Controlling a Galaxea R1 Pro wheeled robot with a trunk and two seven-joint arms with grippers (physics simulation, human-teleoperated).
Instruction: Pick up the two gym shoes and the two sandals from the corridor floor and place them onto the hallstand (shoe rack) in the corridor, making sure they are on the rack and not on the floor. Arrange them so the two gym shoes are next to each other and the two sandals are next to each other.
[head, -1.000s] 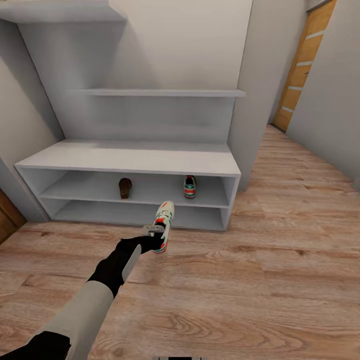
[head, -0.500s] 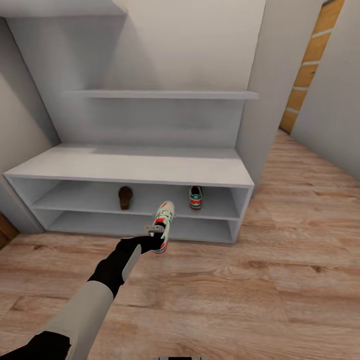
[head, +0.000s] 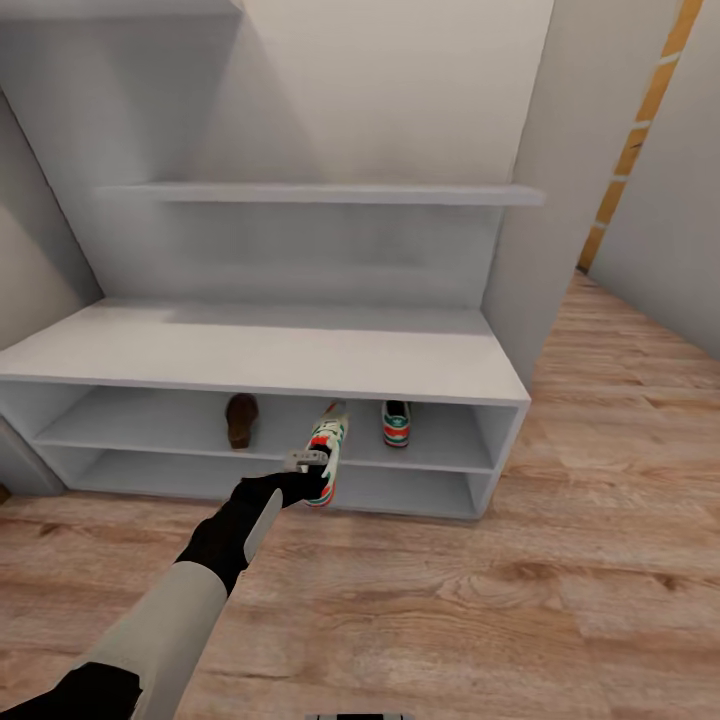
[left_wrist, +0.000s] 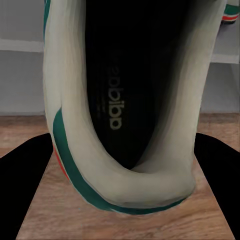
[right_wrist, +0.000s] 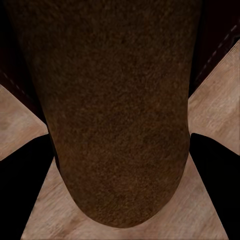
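Head view: left gripper (head: 312, 478) clamped on a gym shoe (head: 328, 447), toe toward the hallstand (head: 300, 355). Slide in level, beside the shelved sneaker (head: 396, 423). Right gripper (right_wrist: 120, 150) clamped around a sandal (right_wrist: 115, 110).

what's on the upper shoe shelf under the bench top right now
On the hallstand's upper shoe shelf sit one brown sandal at the left and one gym shoe at the right. The held gym shoe in the left gripper covers part of the shelf between them.
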